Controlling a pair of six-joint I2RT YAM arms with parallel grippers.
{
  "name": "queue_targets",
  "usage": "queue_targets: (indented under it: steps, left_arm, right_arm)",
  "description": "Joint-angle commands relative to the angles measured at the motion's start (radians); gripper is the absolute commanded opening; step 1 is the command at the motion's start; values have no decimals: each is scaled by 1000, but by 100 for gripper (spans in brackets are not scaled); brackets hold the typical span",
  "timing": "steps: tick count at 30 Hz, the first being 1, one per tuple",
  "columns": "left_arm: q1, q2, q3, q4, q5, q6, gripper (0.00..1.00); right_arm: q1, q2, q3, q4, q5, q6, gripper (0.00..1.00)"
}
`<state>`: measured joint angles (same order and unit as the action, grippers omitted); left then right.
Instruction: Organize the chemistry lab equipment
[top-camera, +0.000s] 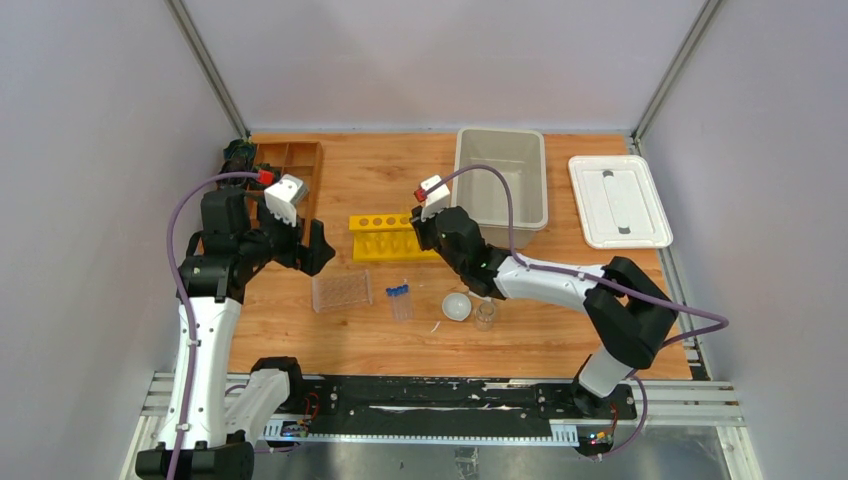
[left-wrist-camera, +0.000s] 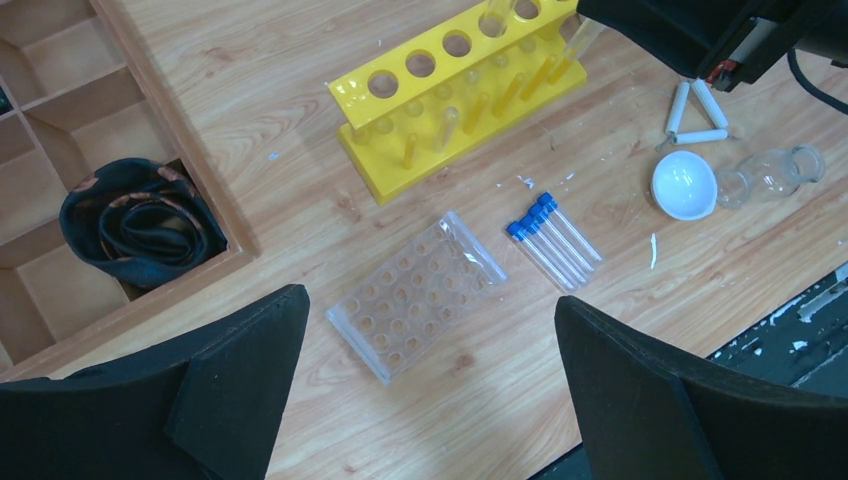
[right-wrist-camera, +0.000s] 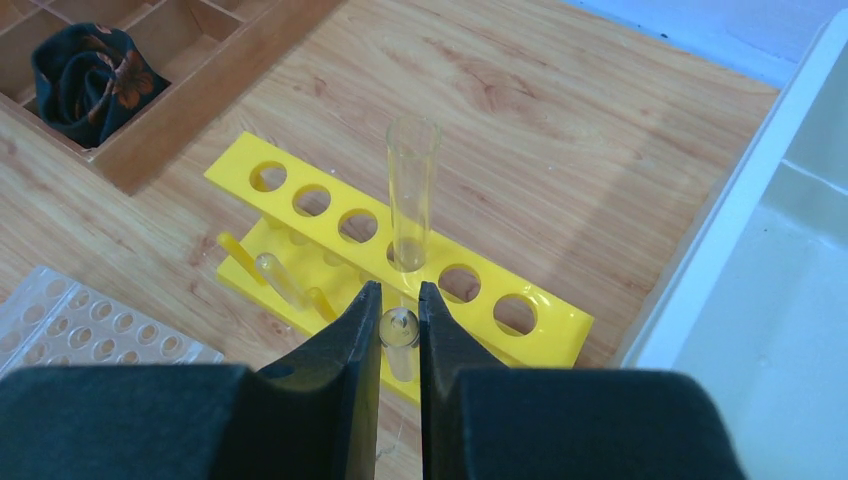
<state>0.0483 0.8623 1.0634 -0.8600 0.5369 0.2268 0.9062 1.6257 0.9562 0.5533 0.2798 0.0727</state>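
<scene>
A black rail (top-camera: 430, 405) edges the scuffed wooden tabletop (top-camera: 560, 345). Nearest lie a white bowl (top-camera: 457, 306), a glass beaker (top-camera: 485, 314), blue-capped tubes (top-camera: 400, 300) and a clear plastic rack (top-camera: 341, 291). The white triangle (left-wrist-camera: 697, 115) lies just past the bowl. The left fingers (left-wrist-camera: 240, 360) hang spread wide above the plastic rack, holding nothing. The right fingers (right-wrist-camera: 355, 335) pinch a clear tube (right-wrist-camera: 399, 328) at the yellow rack (top-camera: 390, 238). Beyond stand a wooden tray (top-camera: 290, 170), a grey bin (top-camera: 500, 185), a white lid (top-camera: 619, 200) and plain grey walls (top-camera: 430, 60).
</scene>
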Motion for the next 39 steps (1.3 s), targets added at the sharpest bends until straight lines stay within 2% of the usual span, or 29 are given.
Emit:
queue_targets:
  steps: [1,27,39]
  left_arm:
    - [-1,-15,-14,27,-5,-6,100]
    - [1,-3,-5,30,-8,-2,100]
    - [1,-4,-15,38,-6,-10,100]
  right_arm:
    - [-15,-30,-2,21,-3,-15,0]
    - [-16,93,-8,81,23,-26,0]
    - [-15,23,-69,139,47,-55,0]
